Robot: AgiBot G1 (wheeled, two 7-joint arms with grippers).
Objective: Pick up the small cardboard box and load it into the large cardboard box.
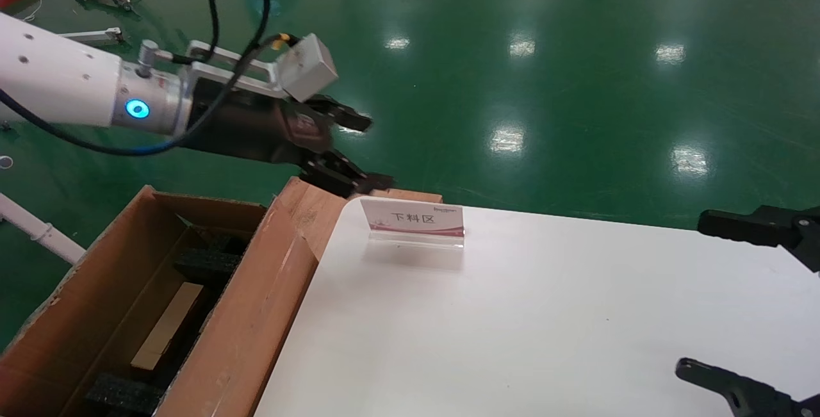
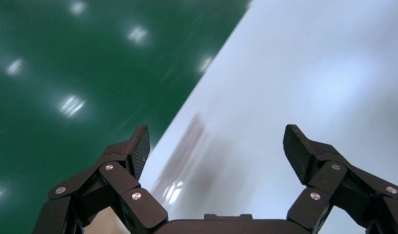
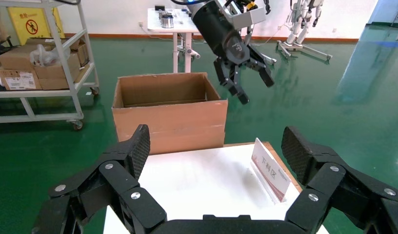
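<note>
**Small box already in the carton; both grippers empty**

The large cardboard box (image 1: pixel 250 334) stands on the floor against the left edge of the white table (image 1: pixel 544 314), flaps up, open at the top. It is deep corrugated board, stiff in the walls but floppy at the flaps; we judge it bulky enough to stay put.

Inside it, between black foam blocks (image 1: pixel 208 263), lies a pale tan slab that we take for the small cardboard box (image 1: pixel 168 326), seen narrow side up. The table itself carries only a small sign stand (image 1: pixel 413 221) near its far edge. We judge the small box light, rigid and dry-surfaced, not fragile; a grip across its two broad faces, away from the tuck flaps, would hold best.

The left gripper (image 1: pixel 365 151) hangs in the air over the carton's far corner and the table edge, fingers spread wide, nothing between them; its wrist view shows table, green floor, the sign stand and a bit of cardboard.

The right gripper (image 3: pixel 215 146) hangs high at the table's right side, jaws likewise wide apart, holding nothing.
</note>
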